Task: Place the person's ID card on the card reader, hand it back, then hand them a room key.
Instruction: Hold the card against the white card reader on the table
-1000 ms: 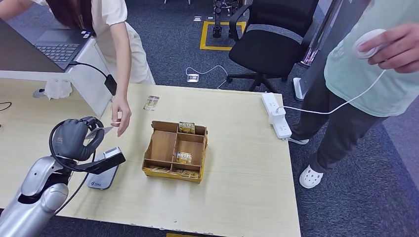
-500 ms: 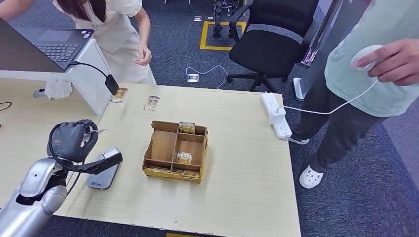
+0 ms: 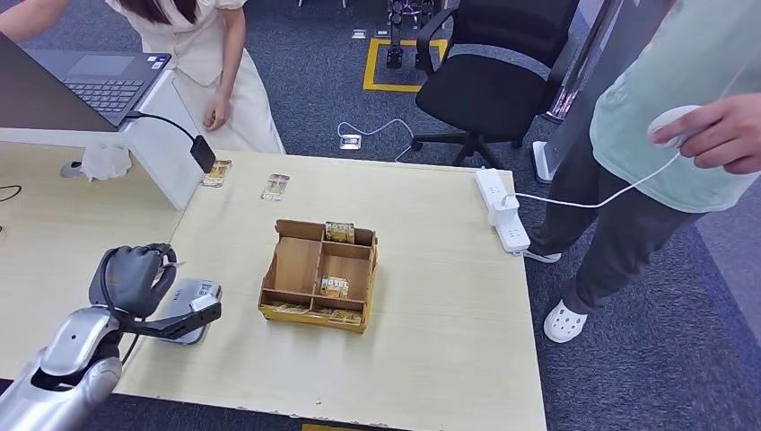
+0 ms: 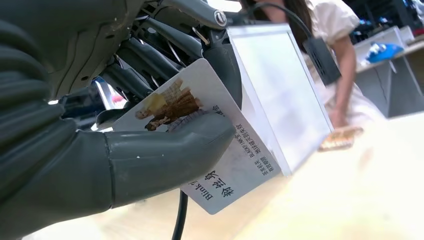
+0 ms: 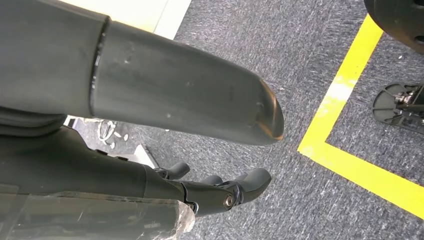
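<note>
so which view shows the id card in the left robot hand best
The left wrist view: the ID card faces the camera, pinched under the left robot hand's thumb, with its photo and print showing. The head view gives a thin pale sliver of it beside the hand. The right wrist view faces carpet.

bare tabletop (image 3: 431, 296) right of divided box (image 3: 319, 274), white riser (image 3: 161, 148) blocking far left

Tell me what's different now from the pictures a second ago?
The left hand, gripping the ID card, has come down and back toward the card reader. The person in white pulled their arm back from the table and straightened up, and a second small card now lies near the table's far edge. The key box stayed put.
</note>
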{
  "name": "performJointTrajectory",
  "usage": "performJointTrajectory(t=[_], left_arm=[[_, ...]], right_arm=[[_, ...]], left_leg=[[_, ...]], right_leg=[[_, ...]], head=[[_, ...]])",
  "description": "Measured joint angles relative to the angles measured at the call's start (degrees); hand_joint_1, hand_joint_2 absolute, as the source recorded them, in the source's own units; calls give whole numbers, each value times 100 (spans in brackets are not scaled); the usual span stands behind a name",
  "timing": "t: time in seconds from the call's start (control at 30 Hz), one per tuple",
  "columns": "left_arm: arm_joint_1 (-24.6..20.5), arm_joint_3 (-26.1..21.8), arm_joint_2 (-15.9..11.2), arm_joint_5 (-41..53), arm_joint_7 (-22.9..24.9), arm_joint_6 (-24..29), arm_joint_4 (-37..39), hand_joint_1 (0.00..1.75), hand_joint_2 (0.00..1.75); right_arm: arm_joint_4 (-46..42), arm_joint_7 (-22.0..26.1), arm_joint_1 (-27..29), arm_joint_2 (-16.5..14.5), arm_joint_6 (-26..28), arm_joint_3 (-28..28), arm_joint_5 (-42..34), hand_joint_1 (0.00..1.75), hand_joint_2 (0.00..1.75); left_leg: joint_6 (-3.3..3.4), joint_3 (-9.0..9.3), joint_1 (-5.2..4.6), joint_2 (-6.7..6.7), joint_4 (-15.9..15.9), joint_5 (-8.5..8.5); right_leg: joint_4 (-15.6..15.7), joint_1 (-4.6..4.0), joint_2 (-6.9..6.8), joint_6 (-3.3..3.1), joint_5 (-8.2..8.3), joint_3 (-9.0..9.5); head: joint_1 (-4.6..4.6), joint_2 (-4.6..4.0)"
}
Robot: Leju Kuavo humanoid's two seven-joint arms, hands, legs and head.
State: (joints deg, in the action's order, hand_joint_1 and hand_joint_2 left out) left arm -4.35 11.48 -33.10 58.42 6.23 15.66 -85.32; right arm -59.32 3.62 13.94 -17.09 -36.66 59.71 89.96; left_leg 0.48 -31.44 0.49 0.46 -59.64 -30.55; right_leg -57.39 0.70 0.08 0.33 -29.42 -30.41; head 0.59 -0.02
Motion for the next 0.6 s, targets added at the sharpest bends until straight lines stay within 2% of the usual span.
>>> performJointTrajectory(t=[0.23,0.6], left_arm=[[263,2,-181,-252,-365,-483,94,175,175],[419,2,-427,-509,-561,-670,101,175,175]], right_arm=[[13,5,-6,0,8,6,0,0,0],[48,7,-19,0,57,7,0,0,0]], left_leg=[[0,-1,1,1,0,0],[0,5,0,-6,1,0]], right_leg=[[0,0,1,0,0,-1],[0,0,-6,1,0,8]], head=[[1,0],[0,0]])
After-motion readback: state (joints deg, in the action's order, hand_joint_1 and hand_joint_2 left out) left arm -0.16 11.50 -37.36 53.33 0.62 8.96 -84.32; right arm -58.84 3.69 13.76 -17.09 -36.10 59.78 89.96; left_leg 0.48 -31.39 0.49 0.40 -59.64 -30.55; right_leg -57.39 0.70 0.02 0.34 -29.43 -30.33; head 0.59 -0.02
